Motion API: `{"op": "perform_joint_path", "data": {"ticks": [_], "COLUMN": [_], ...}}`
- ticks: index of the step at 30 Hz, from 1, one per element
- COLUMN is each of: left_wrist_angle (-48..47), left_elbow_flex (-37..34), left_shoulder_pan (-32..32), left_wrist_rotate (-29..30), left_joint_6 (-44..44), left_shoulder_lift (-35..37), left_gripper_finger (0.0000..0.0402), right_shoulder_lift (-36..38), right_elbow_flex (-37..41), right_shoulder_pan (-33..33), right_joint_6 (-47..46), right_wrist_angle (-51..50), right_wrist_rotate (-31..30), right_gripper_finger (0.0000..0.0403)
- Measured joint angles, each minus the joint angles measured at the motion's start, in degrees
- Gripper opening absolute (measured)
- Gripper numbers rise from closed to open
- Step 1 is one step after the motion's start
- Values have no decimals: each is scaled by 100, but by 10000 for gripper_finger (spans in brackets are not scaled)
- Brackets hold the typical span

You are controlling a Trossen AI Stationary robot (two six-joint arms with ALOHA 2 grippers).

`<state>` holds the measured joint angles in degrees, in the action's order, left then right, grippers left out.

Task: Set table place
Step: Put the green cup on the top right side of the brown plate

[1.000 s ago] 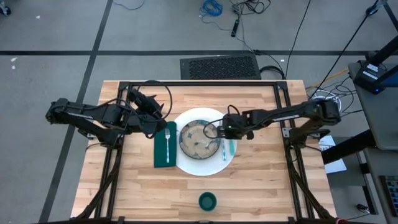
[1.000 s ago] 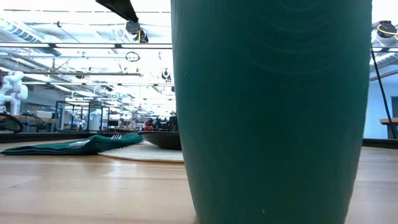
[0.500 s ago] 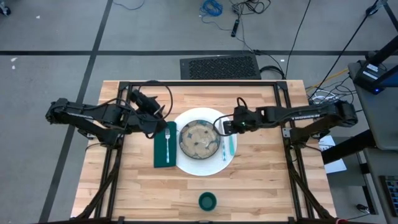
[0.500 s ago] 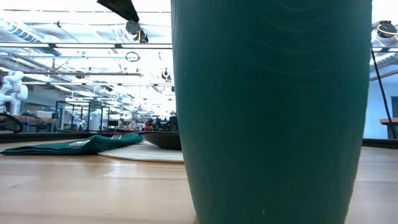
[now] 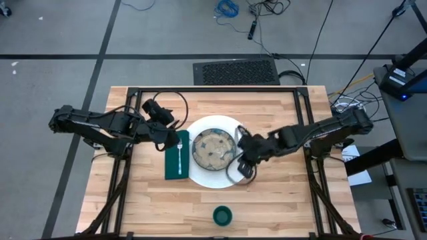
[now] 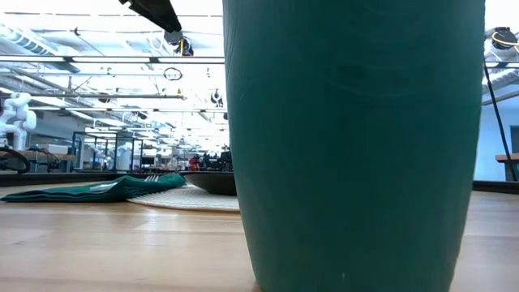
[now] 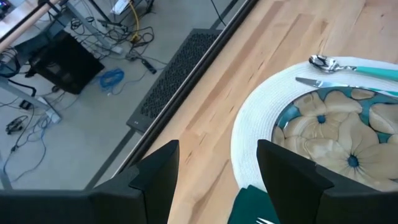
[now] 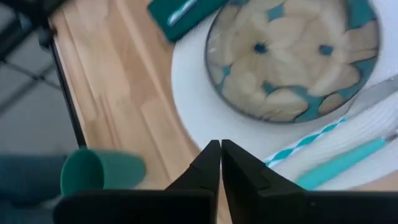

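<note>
The white plate point(image 5: 200, 175) lies at the table's middle with the speckled bowl point(image 5: 212, 147) on it. The dark green napkin point(image 5: 172, 160) lies to its left, and the fork point(image 5: 180, 151) lies on the napkin. The teal-handled spoon point(image 8: 339, 163) and the knife point(image 8: 373, 93) lie on the plate's right side. The green cup point(image 5: 222, 215) stands near the near edge. My right gripper point(image 8: 221, 163) is shut and empty over the plate's near right rim. My left gripper point(image 7: 217, 180) is open and empty above the napkin's far end.
The black frame point(image 5: 213, 89) runs along the table's edges. The cup fills the low view point(image 6: 357, 146), with the napkin point(image 6: 97, 191) and the plate point(image 6: 186, 199) behind it. Bare wood point(image 5: 147, 207) lies left and right of the cup.
My right gripper has gone from over the cutlery at the plate's right side toward the table's near edge and turned, and now stands over the plate's near right rim. The plate, bowl, napkin, fork and cup have stayed in place.
</note>
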<state>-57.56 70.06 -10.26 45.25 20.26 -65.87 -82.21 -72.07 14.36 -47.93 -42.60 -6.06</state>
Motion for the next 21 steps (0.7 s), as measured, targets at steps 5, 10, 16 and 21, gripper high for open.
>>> {"op": "perform_joint_path", "data": {"ticks": [5,10,16,21], "left_wrist_angle": [-2,-52,-63,-219], "left_elbow_flex": [0,0,0,0], "left_shoulder_pan": [0,0,-1,-1], "left_wrist_rotate": [-64,-189,-200,-333], "left_joint_6": [-9,-341,-454,-450], "left_shoulder_lift": [0,0,-1,0], "left_gripper_finger": [201,201,201,201], "right_shoulder_lift": [-951,-1767,-2482,-2771], "right_elbow_flex": [-1190,-1735,-2131,-2350], "right_shoulder_pan": [438,773,1116,1280], "right_joint_6": [53,-501,-968,-1176], "right_wrist_angle": [-721,-509,-221,-172], "right_wrist_rotate": [27,622,1245,1258], "right_gripper_finger": [0,5,78,154]}}
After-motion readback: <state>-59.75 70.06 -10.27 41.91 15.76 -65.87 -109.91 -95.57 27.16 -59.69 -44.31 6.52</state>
